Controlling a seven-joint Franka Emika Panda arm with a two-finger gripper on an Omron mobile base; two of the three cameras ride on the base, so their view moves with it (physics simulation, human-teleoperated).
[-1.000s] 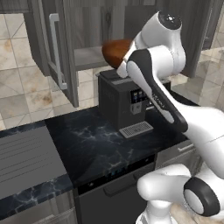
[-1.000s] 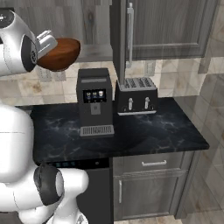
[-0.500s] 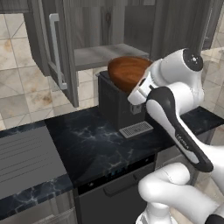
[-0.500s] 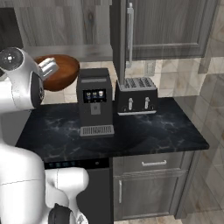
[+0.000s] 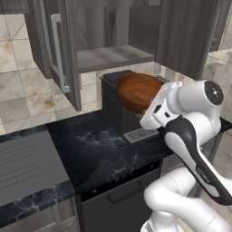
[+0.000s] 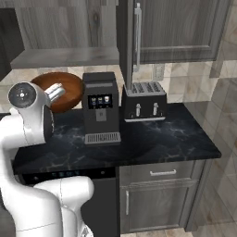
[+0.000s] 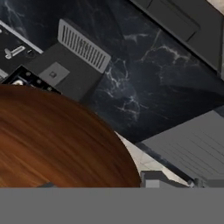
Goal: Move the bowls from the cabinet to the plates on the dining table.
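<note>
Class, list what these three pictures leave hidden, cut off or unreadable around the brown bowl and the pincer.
- Pincer fingertips: covered by the brown bowl and the arm's wrist in both base views.
- Bowl's far rim: cut off by the left edge in the hand view.
- Coffee machine screen icons: too small, right base view.
- Cabinet upper shelves: cut off by the top edge.

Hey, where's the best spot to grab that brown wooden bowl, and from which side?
Take the brown bowl by its rim, one of the fingers inside the wall and one outside, coming from its open side. It is deep, round and wide, so likely too broad to span; the thin rim is the part that fits.
</note>
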